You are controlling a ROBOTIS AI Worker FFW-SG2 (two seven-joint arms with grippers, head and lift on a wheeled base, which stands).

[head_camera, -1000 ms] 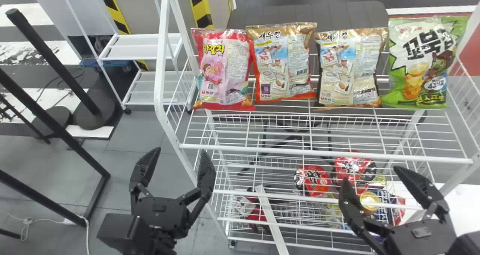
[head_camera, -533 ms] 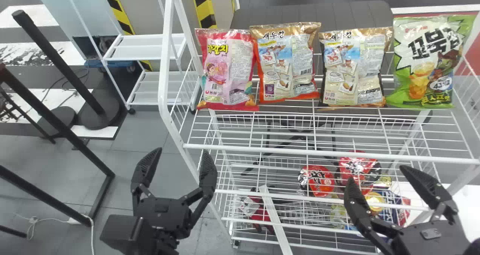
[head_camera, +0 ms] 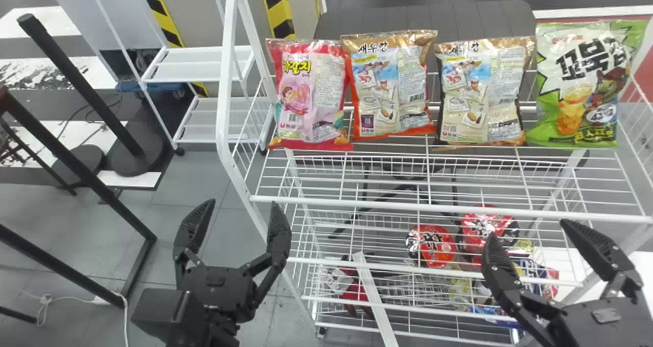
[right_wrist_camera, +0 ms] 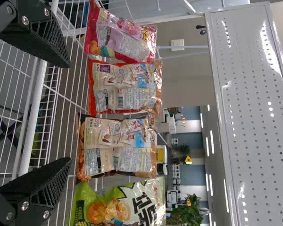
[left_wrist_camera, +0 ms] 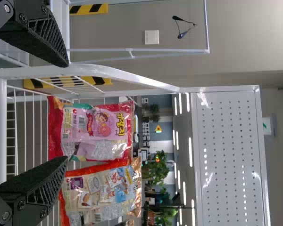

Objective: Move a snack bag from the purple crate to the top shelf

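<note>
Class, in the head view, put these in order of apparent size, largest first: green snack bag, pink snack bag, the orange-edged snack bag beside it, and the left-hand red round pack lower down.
1. Green snack bag
2. Pink snack bag and orange-edged snack bag: too alike to rank
3. Red round pack

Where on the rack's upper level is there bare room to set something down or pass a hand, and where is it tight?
On the top shelf, a bare wire strip runs between the bags' lower edges and the front rail. Crowded: the back row, pink bag to green bag, two gold-topped bags close between.
</note>
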